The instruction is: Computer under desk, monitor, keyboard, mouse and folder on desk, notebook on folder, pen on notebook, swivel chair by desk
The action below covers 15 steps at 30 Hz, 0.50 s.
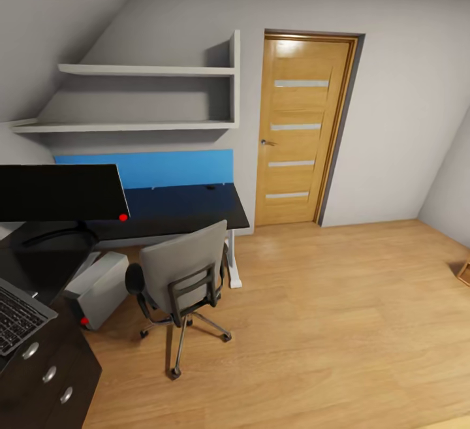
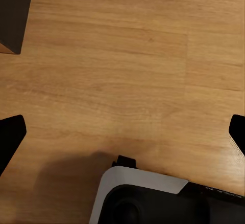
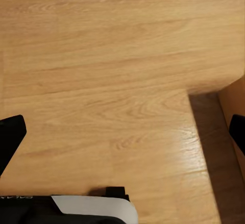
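Standing at the lower middle of the head view, the grey upholstered swivel chair (image 1: 185, 271) with black armrests and a chrome star base shows its back to the camera, just in front of the long black-topped desk (image 1: 186, 206) with its blue back panel. Whether the blue folder lies on its seat cannot be told — the backrest hides the seat.

The wide black monitor (image 1: 62, 192) with a red dot at its lower right corner stands on the desk at the left of the frame. The light grey-white computer tower (image 1: 99, 288) sits on the wooden floor (image 1: 339, 311) under the desk's edge, just left of the chair. The slim black keyboard (image 1: 18, 317) rests on the desk's near wing at the lower left edge, above black drawers with round silver knobs (image 1: 49, 375).

In each wrist view, the left gripper (image 2: 122, 132) and the right gripper (image 3: 122, 132) show dark fingertips at opposite edges of the picture — both spread wide apart, holding nothing, above bare floor.

The chair is likely heavy but rolls easily on its castors; a push or pull at the stiff backrest frame or an armrest should move it. It may also spin, so a hold low on the frame seems safer.
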Motion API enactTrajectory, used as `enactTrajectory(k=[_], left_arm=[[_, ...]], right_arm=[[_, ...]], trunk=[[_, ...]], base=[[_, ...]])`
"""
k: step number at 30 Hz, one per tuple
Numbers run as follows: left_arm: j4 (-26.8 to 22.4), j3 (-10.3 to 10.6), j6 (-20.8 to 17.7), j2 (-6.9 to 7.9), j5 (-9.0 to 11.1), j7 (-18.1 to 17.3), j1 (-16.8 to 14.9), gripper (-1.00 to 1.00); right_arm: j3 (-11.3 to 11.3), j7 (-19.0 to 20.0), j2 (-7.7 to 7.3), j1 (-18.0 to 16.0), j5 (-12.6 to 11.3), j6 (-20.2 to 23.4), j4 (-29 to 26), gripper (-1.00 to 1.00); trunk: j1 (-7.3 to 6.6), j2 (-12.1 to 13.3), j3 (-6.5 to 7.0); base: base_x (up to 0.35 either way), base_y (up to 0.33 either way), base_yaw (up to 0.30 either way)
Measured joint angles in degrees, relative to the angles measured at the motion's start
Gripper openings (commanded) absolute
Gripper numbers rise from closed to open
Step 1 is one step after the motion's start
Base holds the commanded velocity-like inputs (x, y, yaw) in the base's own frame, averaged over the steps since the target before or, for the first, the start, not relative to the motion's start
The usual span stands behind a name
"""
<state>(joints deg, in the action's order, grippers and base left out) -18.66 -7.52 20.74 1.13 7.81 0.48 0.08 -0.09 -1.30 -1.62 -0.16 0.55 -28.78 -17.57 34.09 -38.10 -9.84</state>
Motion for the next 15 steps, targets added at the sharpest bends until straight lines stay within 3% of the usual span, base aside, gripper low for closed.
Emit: enactTrajectory(k=[7, 15], left_arm=[[0.0, 0.0, 0.0, 0.05, 0.0, 0.0, 0.0, 1.0], [0.0, 0.0, 0.0, 0.02, 0.0, 0.0, 0.0, 1.0]], right_arm=[[0.0, 0.0, 0.19, 0.0, -0.1, 0.1, 1.3, 1.0], [-0.2, -0.1, 0.43, 0.0, -0.2, 0.3, 8.4, 1.0]], trunk=[[0.01, 0.0, 0.0], [0.0, 0.0, 0.0]], base=[[0.105, 0.0, 0.0], [0.287, 0.0, 0.0]])
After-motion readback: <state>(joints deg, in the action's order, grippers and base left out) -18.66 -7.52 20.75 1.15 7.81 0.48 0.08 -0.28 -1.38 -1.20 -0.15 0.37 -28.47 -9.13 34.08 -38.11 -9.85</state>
